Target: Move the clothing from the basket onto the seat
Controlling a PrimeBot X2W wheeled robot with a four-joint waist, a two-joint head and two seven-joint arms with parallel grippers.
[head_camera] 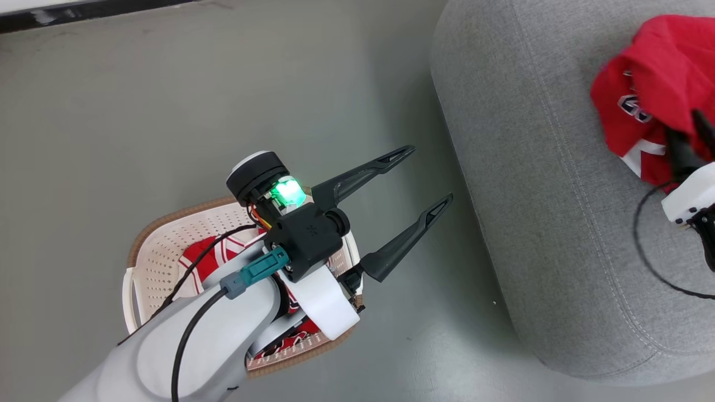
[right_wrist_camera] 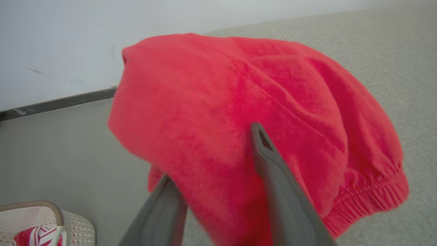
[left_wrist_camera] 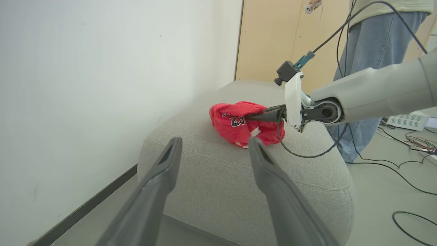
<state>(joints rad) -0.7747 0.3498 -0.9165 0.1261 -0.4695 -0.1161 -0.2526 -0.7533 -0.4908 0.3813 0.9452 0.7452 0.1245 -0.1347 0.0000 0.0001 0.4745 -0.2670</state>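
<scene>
Nearest the head camera rises the pale left forearm, carrying the left gripper [head_camera: 430, 173] out over the floor between basket and seat. Its two dark fingers are spread wide with nothing between them, a posture that reads as waiting its turn.

Largest by far is the seat [head_camera: 536, 167], a grey rounded cushion set near the wall, its broad top serving as the drop spot. Beside its far end stand a person's legs [left_wrist_camera: 375, 51] in jeans.

The basket [head_camera: 162, 245] sits on the floor directly beneath the left wrist, close enough to the seat for a short carry.

On the seat, well in from the edge, lie the shorts [head_camera: 665, 61], bunched in a red heap with the 23 showing and an elastic hem hanging loose. The right gripper [head_camera: 688, 142] is buried in that heap. In its own wrist view one finger lies over the cloth and the other under it, apart rather than pinched, so I judge the cloth is draped on it, not clamped.

The jersey [head_camera: 195, 262], red with white stripes, lies in the basket, partly hidden by the arm. It is below and behind the left fingertips, so a pick calls for drawing back and tilting down.
</scene>
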